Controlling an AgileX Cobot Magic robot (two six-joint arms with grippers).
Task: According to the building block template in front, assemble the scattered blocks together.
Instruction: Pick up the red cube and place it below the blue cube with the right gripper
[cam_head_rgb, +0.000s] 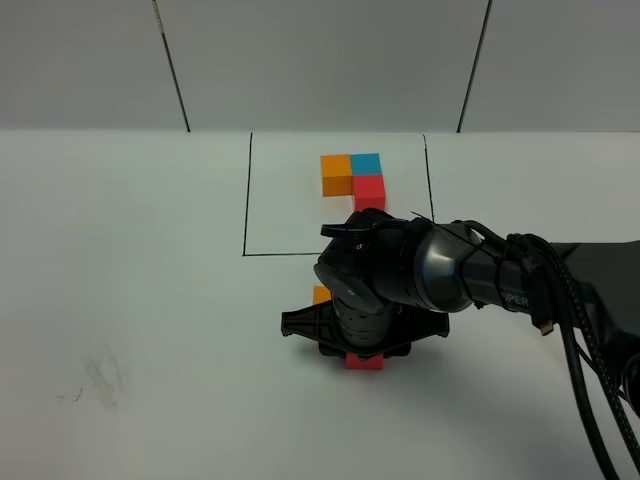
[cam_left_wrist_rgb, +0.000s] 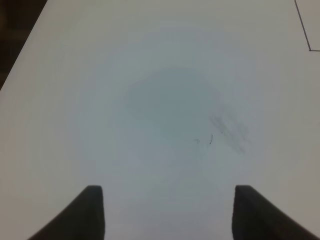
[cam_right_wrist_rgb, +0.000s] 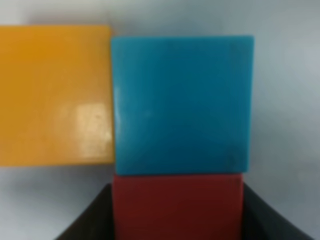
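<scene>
The building block template, an L of orange (cam_head_rgb: 336, 172), blue (cam_head_rgb: 366, 163) and red (cam_head_rgb: 370, 190) cubes, sits at the back inside a black drawn outline (cam_head_rgb: 245, 200). In front of it my right gripper (cam_head_rgb: 364, 348) points down over the scattered blocks. Only a sliver of the orange cube (cam_head_rgb: 320, 294) and the red cube's front (cam_head_rgb: 364, 362) show there; the blue one is hidden. The right wrist view shows the orange cube (cam_right_wrist_rgb: 55, 95) touching the blue cube (cam_right_wrist_rgb: 182, 100), and the red cube (cam_right_wrist_rgb: 177, 205) against the blue one, between my fingers (cam_right_wrist_rgb: 92, 222). My left gripper (cam_left_wrist_rgb: 169, 215) is open over bare table.
The white table (cam_head_rgb: 130, 300) has a faint grey smudge (cam_head_rgb: 100, 380) at the front left, also in the left wrist view (cam_left_wrist_rgb: 230, 130). My right arm and its black cables (cam_head_rgb: 580, 330) stretch in from the right. A grey panelled wall stands behind.
</scene>
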